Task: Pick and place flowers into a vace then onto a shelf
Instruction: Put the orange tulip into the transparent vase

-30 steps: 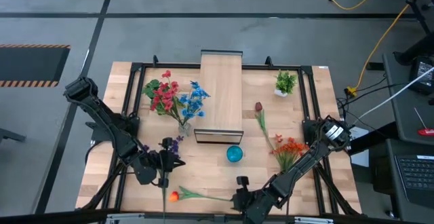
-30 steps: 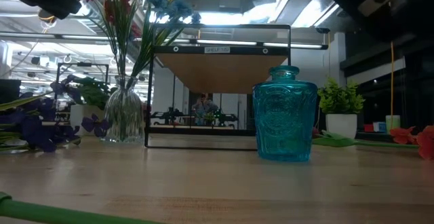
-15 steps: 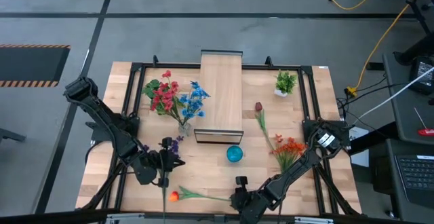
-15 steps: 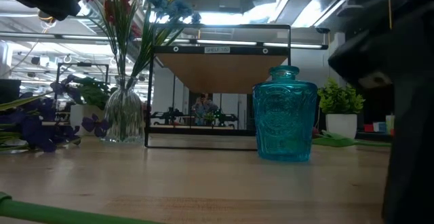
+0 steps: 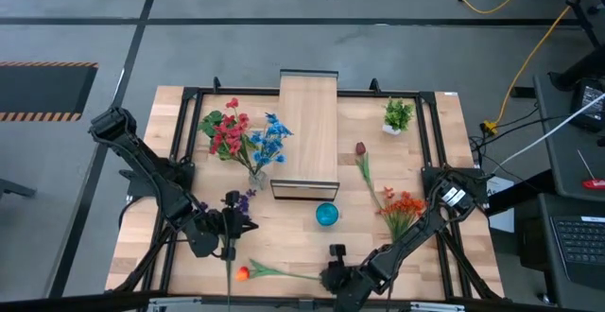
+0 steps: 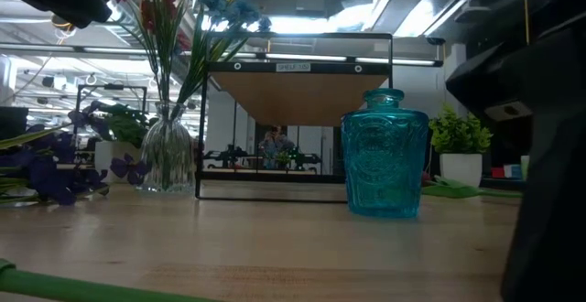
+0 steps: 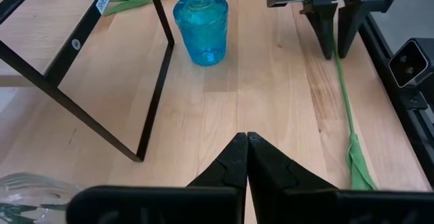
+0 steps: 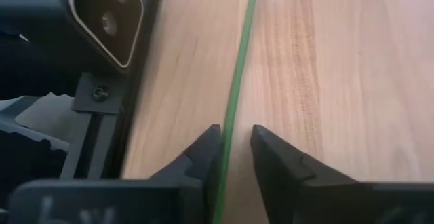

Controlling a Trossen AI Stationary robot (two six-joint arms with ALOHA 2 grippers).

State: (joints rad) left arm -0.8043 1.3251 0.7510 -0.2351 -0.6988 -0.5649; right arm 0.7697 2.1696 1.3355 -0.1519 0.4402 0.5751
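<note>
A loose flower with an orange bloom (image 5: 242,273) lies along the table's near edge, its long green stem (image 8: 239,81) flat on the wood. My right gripper (image 8: 235,132) is low over that stem, near its free end. Its fingers stand narrowly apart with the stem running between them. The same gripper (image 7: 337,44) shows in the left wrist view, pointing down. My left gripper (image 7: 246,139) is shut on nothing, above the table beside the purple flowers (image 5: 238,201). The blue vase (image 5: 326,215) stands upright in front of the shelf (image 5: 308,128). My right gripper comes at the stem from above, slanting down, with one finger (image 8: 207,156) on each side and the fingers pointing along it. The stem (image 8: 227,139) runs right along one finger's inner edge. I cannot tell whether it touches. The stem lies on the table.
A glass vase (image 5: 257,175) with red and blue flowers stands left of the shelf. A dark red tulip (image 5: 360,148) and orange flowers (image 5: 402,206) lie at the right. A small green plant (image 5: 398,115) stands at the far right. The table's black frame rail (image 8: 102,95) runs beside the stem.
My right gripper has sunk toward the table at the near edge, down onto the green stem, and its arm now fills the right side of the low view. The flower has stayed where it lay.
</note>
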